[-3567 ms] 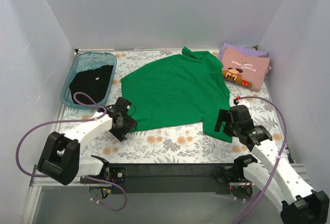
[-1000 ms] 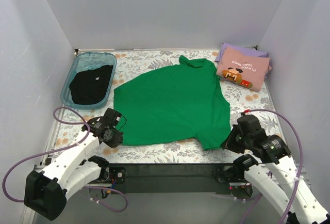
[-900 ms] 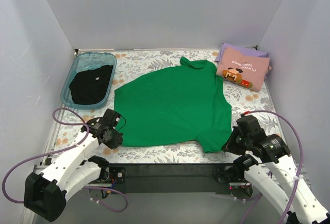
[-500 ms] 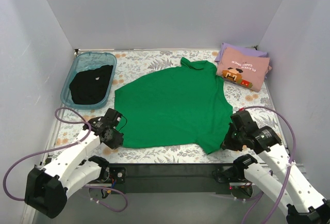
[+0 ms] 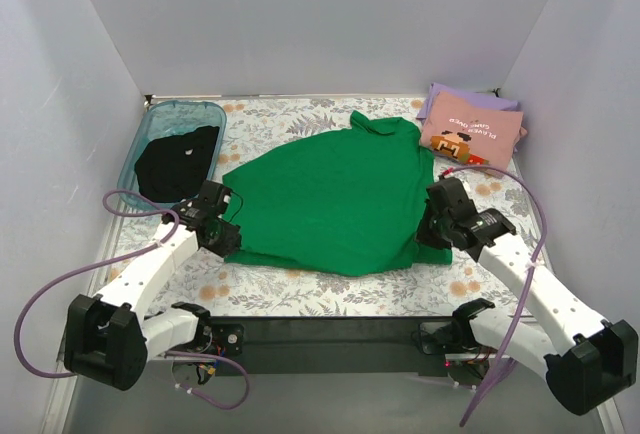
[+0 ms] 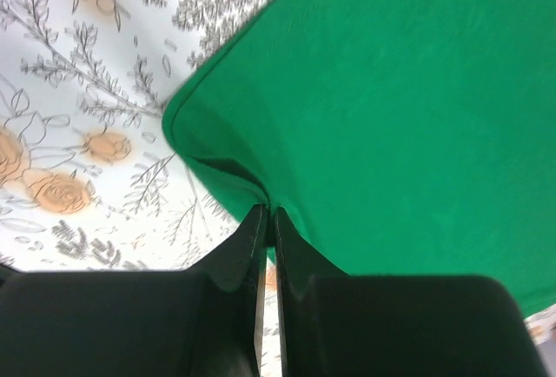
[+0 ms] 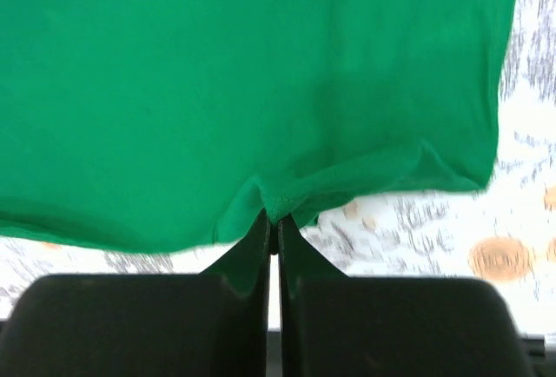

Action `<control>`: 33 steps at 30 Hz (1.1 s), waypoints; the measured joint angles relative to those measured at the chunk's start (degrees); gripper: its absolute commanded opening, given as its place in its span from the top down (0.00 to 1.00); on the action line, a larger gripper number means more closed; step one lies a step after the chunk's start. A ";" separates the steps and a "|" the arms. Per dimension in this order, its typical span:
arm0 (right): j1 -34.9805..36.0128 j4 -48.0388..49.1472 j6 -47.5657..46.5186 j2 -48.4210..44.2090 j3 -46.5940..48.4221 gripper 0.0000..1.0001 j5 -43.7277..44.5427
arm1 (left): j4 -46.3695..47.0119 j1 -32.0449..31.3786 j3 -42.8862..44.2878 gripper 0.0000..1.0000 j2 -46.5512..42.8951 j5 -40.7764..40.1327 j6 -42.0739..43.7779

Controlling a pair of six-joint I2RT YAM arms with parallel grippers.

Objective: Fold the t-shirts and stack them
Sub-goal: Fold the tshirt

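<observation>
One lavender tee (image 5: 437, 100), mostly covered.

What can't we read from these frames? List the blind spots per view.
- Top view: the lavender shirt is mostly covered by the pink shirt, so its fold is unseen.
- Top view: the black shirt in the bin is too dark to show folds.
- Top view: the pink shirt's print is too small to read.
- Wrist views: the green shirt is cut off by the frame edges, and the table is somewhat blurred in the right one.
</observation>
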 measured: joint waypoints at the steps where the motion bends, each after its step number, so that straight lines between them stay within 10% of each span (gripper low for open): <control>1: -0.28 1.42 -0.61 1.16 0.85 0.99 0.37 | 0.74 1.27 0.22 1.00 0.72 0.46 -0.07; 22: -9.25 17.44 -12.79 28.50 16.96 0.99 -0.33 | 9.97 8.61 2.25 1.00 12.37 1.60 -0.20; 25: -9.94 19.41 -14.95 32.41 18.60 0.95 -1.81 | 10.78 8.68 2.38 0.84 14.05 1.03 -0.17; 29: -10.43 21.31 -17.62 36.96 21.16 0.69 -3.98 | 10.69 8.81 3.50 0.37 15.69 -0.26 -0.02; 33: -10.67 22.60 -19.61 38.64 22.43 0.39 -6.43 | 9.68 8.96 6.47 0.28 15.72 -1.79 -0.28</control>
